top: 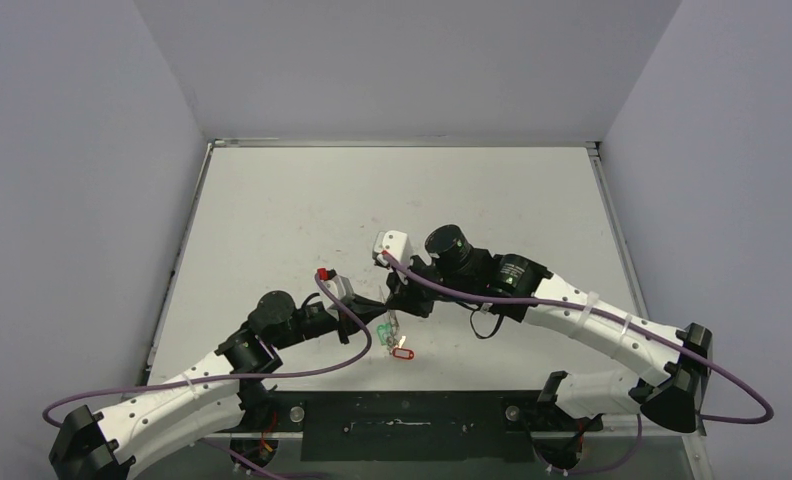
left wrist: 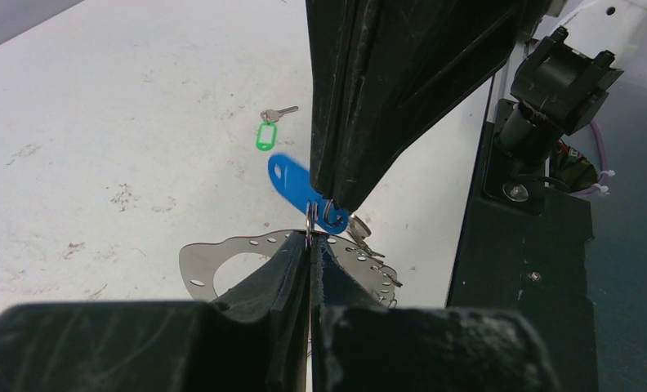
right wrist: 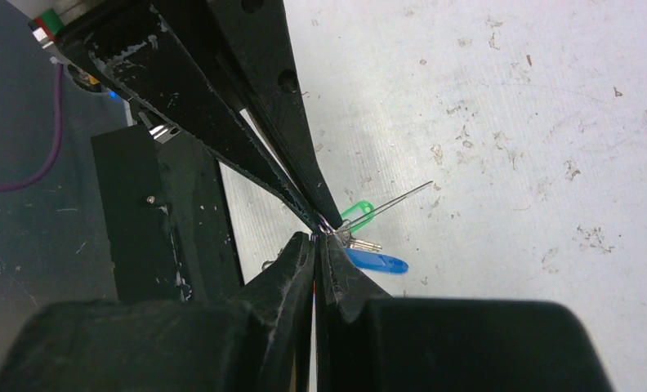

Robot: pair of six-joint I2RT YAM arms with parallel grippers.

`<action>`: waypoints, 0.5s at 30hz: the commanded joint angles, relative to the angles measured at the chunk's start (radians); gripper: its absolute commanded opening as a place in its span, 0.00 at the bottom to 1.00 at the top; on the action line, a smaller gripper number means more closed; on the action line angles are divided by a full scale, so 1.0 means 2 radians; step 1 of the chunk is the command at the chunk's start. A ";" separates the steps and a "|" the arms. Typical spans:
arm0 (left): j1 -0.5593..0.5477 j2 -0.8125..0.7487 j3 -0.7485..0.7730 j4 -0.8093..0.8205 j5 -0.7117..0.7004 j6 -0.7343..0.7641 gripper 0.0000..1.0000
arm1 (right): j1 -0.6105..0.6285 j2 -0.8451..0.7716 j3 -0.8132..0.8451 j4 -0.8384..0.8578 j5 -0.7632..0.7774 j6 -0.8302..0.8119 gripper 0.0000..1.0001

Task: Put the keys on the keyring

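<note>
Two claws meet tip to tip over the table (top: 272, 200). Left claw (left wrist: 310, 249) is clenched on the keyring (left wrist: 214, 263) rim, right claw (left wrist: 330, 208) pinches the blue-tag key (left wrist: 292, 184). Step: threading, approx. midway. Next needs fine alignment w/ a rim loop. Green-tag key (left wrist: 265, 132) lies apart.

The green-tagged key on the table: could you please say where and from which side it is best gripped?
Probably the green tag, pinched across its long edges from straight above: it lies flat on the table, apart from the keyring, and offers more bulk than the thin key.
</note>
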 commanded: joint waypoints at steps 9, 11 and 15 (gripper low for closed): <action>-0.002 -0.002 0.030 0.023 0.010 0.003 0.00 | 0.009 0.011 0.028 0.010 0.026 -0.002 0.00; -0.002 -0.003 0.030 0.022 0.010 0.003 0.00 | 0.010 0.011 0.028 0.011 0.027 -0.001 0.00; -0.002 -0.003 0.030 0.021 0.009 0.003 0.00 | 0.013 0.010 0.028 0.014 0.025 -0.001 0.00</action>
